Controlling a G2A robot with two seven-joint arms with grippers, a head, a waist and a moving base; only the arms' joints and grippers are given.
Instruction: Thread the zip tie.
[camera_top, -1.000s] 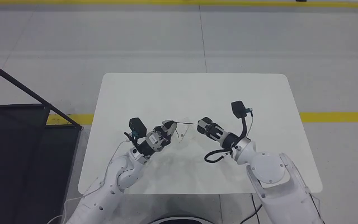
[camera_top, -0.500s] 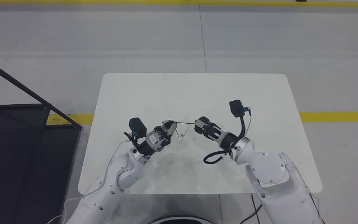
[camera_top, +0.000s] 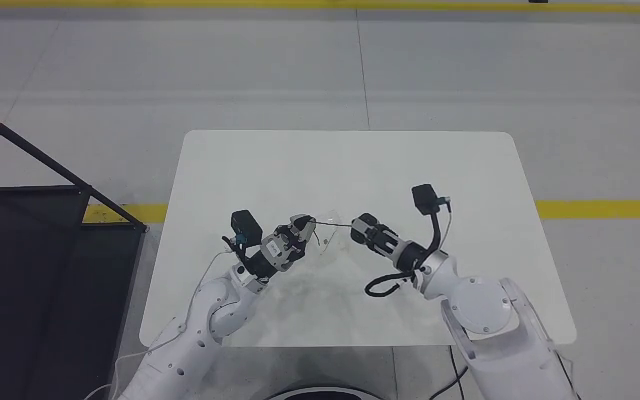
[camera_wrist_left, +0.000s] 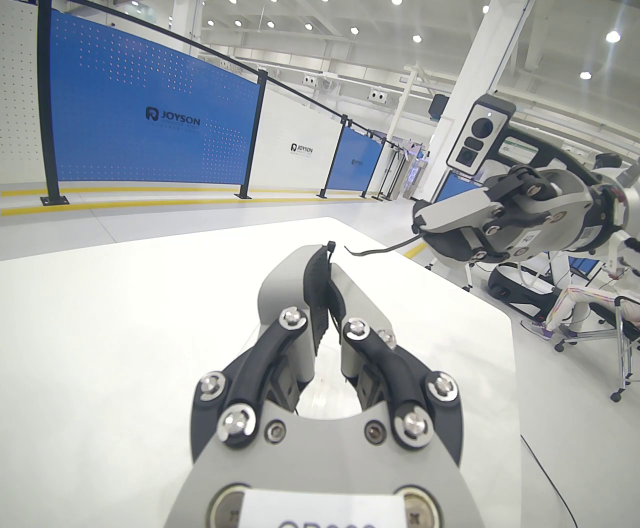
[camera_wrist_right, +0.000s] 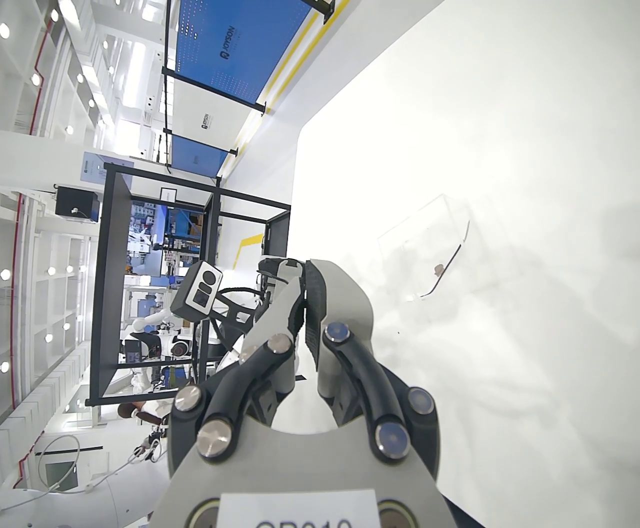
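Observation:
The black zip tie (camera_top: 330, 221) spans the short gap between my two grippers above the white table (camera_top: 450, 180). My left gripper (camera_wrist_left: 327, 260) is shut on the tie's head end, and the small square head (camera_wrist_left: 330, 246) sticks out at the fingertips. In the left wrist view my right gripper (camera_wrist_left: 420, 225) faces it, shut on the tail (camera_wrist_left: 380, 248). The tail's free tip hangs just beside the head, a small gap away. From above, the left gripper (camera_top: 300, 225) and right gripper (camera_top: 356, 224) sit near the table's middle. My right gripper (camera_wrist_right: 304, 272) has its pads pressed together.
A clear plastic box (camera_wrist_right: 425, 235) lies on the table below the grippers, with a thin dark strip (camera_wrist_right: 450, 265) in it. A black frame and dark panel (camera_top: 40, 260) stand off the table's left side.
My right gripper moved with the tail towards the left gripper, then drew back a little. The left gripper has stayed where it was.

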